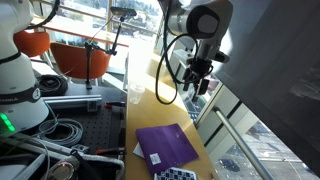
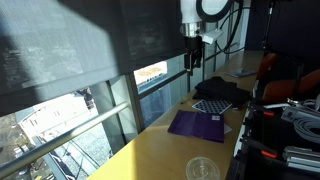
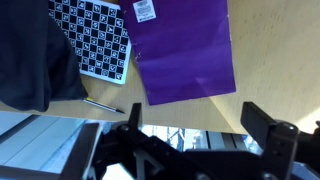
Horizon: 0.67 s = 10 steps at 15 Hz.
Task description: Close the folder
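Now, from the left in the wrist view, a dark cloth [image 3: 25, 50] overlaps a checkered board [image 3: 95, 40], with a pen [image 3: 103, 105] just beside the board's edge. To their right, the purple folder [image 3: 185, 50] lies flat and closed on the tabletop [image 3: 270, 60]. The fingers [image 3: 265, 125] stand wide apart above it, holding nothing.
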Each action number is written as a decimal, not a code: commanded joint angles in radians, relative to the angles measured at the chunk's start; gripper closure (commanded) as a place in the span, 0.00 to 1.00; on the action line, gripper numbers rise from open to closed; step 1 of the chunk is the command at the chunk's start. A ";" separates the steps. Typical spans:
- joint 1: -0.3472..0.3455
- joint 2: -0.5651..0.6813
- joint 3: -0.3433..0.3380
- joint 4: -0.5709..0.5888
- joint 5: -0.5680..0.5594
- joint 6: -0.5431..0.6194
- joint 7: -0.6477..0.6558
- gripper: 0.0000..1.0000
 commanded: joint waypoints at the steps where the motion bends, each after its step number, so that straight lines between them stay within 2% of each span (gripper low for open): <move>1: 0.023 -0.212 0.018 -0.254 -0.061 0.093 0.100 0.00; 5: -0.008 -0.381 0.042 -0.399 -0.030 0.079 0.126 0.00; 10: -0.067 -0.479 0.014 -0.423 0.057 0.080 0.025 0.00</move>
